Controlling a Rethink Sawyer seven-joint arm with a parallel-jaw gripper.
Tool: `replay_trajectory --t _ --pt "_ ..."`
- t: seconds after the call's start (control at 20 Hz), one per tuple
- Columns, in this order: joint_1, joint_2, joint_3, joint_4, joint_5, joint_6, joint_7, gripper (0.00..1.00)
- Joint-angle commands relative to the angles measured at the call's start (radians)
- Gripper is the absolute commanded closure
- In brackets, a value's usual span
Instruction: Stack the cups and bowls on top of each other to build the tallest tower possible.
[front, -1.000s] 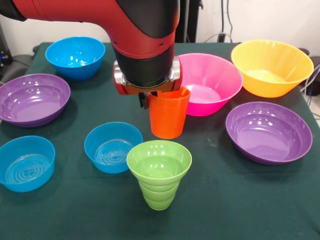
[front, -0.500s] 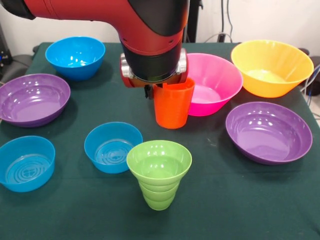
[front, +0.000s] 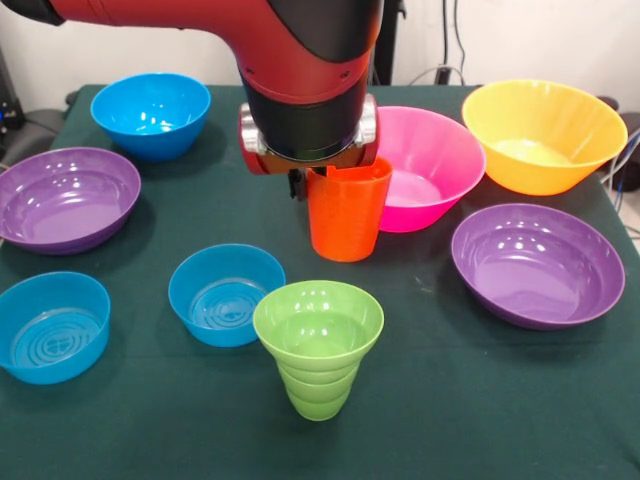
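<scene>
My gripper (front: 303, 184) is shut on the left rim of the plain orange cup (front: 345, 218), which hangs upright under the red and black arm, just left of the large pink bowl (front: 430, 165). I cannot tell whether the cup's base touches the cloth. The ridged lime green cup (front: 318, 352) stands upright in front of it. Three blue bowls (front: 150, 112) (front: 226, 293) (front: 52, 325), two purple bowls (front: 66, 197) (front: 537, 263) and a yellow-orange bowl (front: 542, 133) lie singly, all open side up. No tower is in view.
The dark green tablecloth (front: 450, 400) covers the table. The bowls ring the orange cup on the left, right and back. The purple and blue bowls at the left reach the table's edge.
The arm carried the orange cup to the right and towards the pink bowl, lifting it. In the last half second it rose slightly.
</scene>
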Motion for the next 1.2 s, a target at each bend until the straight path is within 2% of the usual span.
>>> replay_trajectory --t 0.05,0.4,0.9,0.95,1.2 --pt "0.033 -0.029 0.035 -0.044 -0.044 0.088 -0.176 1.0" --pt "0.023 -0.084 0.033 0.0 -0.021 0.068 -0.181 1.0" --pt "0.006 -0.084 0.037 0.014 -0.021 0.016 -0.186 1.0" --pt "0.013 -0.061 0.044 -0.032 -0.03 0.038 -0.192 1.0" --pt "0.022 -0.008 0.061 -0.126 -0.051 0.053 -0.211 1.0"
